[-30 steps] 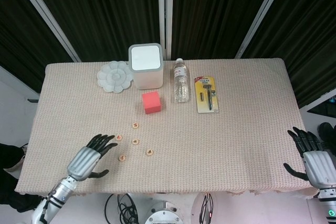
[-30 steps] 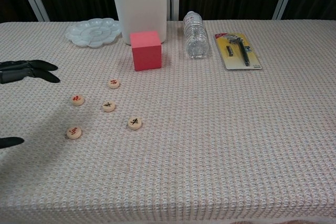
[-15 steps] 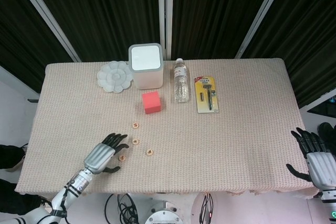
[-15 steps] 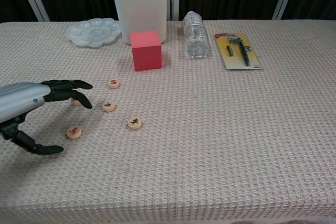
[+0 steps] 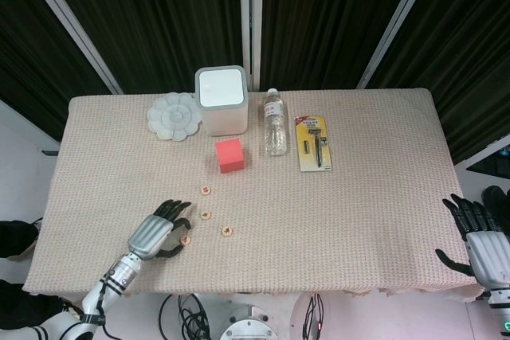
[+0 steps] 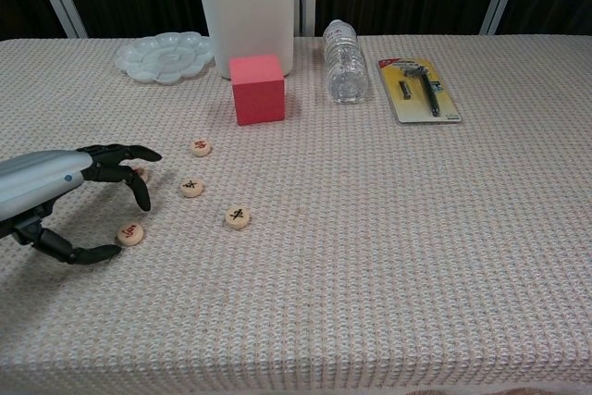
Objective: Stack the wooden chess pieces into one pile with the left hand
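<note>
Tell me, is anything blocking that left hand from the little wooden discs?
Nothing visible is. The left hand is open right above the nearest chess pieces, with only bare tablecloth around them. The red block sits farther back, out of the way.

Chess pieces (image 6: 191,187) carry marks — too small to read.

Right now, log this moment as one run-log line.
left hand: open over chess pieces | right hand: open, table edge | pile: not started

Left robot hand (image 6: 65,193) low, fingers spread and curved; right robot hand (image 5: 476,238) open-fingered.
</note>
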Robot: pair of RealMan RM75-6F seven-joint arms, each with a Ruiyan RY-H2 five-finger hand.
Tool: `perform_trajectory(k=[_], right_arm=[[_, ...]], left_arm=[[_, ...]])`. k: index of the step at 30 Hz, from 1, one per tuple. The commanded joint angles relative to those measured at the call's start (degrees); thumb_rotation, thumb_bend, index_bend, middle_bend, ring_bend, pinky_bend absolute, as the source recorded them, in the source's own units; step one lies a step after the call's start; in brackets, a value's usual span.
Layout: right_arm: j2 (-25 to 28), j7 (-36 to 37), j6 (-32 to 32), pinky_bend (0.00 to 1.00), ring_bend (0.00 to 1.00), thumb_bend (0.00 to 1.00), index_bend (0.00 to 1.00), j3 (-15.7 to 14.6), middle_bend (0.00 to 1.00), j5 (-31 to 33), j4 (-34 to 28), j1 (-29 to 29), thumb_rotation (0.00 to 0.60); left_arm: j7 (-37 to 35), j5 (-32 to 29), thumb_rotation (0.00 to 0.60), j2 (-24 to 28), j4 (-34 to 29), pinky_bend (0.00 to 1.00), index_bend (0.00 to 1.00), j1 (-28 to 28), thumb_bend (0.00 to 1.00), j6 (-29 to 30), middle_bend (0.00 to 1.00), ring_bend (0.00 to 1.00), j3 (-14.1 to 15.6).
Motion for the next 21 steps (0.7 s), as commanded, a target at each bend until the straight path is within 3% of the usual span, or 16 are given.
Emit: perform_trajectory(k=[1,15,21], right_arm=[[-0.05,-0.17,-0.13,0.0,0.0,0.16,0.0,-0.03,0.0,-0.09,-0.08,0.08,0.6],[0.1,-0.22,-0.26,0.0,0.0,0.16,0.0,-0.06,0.0,-0.01,-0.16,0.03,0.6],[-0.02,-0.04,-0.28,0.0,0.0,0.16,0.0,-0.04,0.0,0.03,0.06,-0.01,0.6]], left_arm=[[-0.1,0.14,0.6,-0.09,0.15,0.0,0.42,-0.13,0.3,0.26,0.06,0.0,0.18],[-0.03,-0.4,0.6,-0.4,0.51,0.0,0.44,-1.42,0.31,-0.58,0.06,0.0,0.81],[0.05,-0.55,0.6,-0.54,0.48,0.0,0.49,-1.51,0.31,0.06,0.06,0.0,0.81]])
